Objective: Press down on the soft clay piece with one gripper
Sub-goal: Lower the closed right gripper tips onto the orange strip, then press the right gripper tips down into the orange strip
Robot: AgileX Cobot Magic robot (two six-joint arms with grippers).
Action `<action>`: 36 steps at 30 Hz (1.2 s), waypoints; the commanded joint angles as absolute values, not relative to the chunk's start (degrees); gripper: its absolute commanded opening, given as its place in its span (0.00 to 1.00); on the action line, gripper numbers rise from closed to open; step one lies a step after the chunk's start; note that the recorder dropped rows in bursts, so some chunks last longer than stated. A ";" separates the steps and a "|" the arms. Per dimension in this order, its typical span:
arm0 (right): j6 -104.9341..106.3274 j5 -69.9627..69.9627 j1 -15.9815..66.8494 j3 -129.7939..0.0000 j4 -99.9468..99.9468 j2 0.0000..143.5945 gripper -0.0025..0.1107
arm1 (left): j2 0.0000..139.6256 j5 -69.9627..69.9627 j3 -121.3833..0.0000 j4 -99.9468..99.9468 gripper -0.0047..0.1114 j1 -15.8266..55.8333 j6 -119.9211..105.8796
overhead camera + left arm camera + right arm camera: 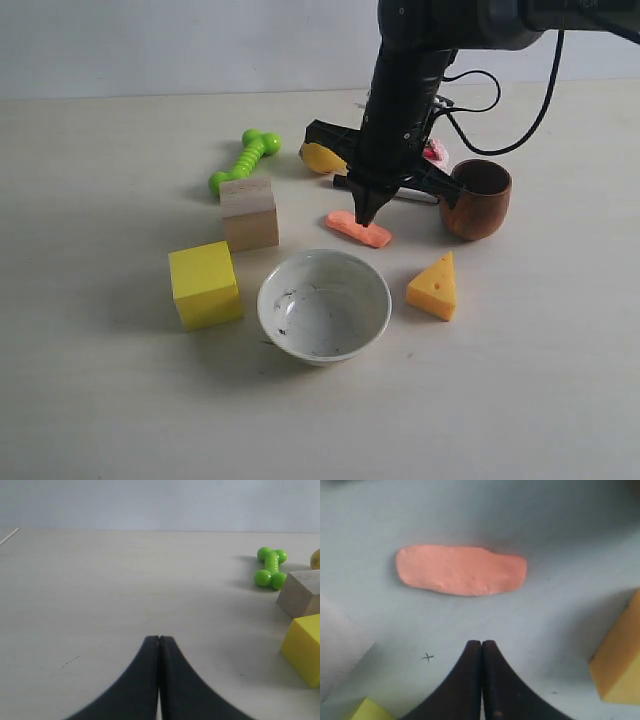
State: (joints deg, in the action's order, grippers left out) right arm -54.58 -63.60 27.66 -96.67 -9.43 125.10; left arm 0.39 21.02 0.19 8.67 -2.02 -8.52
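The soft clay piece (359, 229) (461, 570) is a flat salmon-orange lump lying on the pale table, behind the white bowl. My right gripper (365, 217) (481, 642) points down at it with its black jaws shut and nothing between them. In the exterior view its tip stands at the clay's upper edge; whether it touches the clay cannot be told. In the right wrist view the clay lies whole just beyond the tip. My left gripper (159, 638) is shut and empty over bare table, far from the clay, and does not show in the exterior view.
Around the clay stand a white bowl (324, 304), a cheese wedge (434, 287), a brown wooden cup (478, 198), a wooden block (249, 212), a yellow cube (205, 284) and a green dumbbell toy (244, 160). A yellow object (320, 158) and a pink toy (435, 152) lie behind the arm.
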 commanded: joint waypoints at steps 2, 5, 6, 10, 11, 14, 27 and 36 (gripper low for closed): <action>-54.61 -59.98 27.28 -97.11 -9.10 125.93 0.02 | 0.00 20.53 0.00 9.00 0.04 -1.69 -8.45; -54.61 -58.56 26.57 -97.11 -9.05 125.93 0.02 | 0.00 20.53 0.00 9.00 0.04 -1.69 -8.45; -54.36 -58.79 26.09 -97.11 -9.07 125.93 0.02 | 0.00 20.53 0.00 9.00 0.04 -1.69 -8.45; -53.99 -58.12 25.37 -97.11 -8.95 126.05 0.02 | 0.00 20.53 0.00 9.00 0.04 -1.69 -8.45; -53.85 -57.57 25.37 -97.11 -8.81 126.05 0.02 | 0.00 20.53 0.00 9.00 0.04 -1.69 -8.45; -53.01 -56.28 25.37 -97.11 -10.16 127.17 0.02 | 0.00 20.53 0.00 9.00 0.04 -1.69 -8.45; -51.46 -54.41 25.37 -97.11 -12.34 130.02 0.02 | 0.00 20.53 0.00 9.00 0.04 -1.69 -8.45; -51.46 -53.33 25.37 -97.11 -11.83 130.02 0.02 | 0.00 20.53 0.00 9.00 0.04 -1.69 -8.45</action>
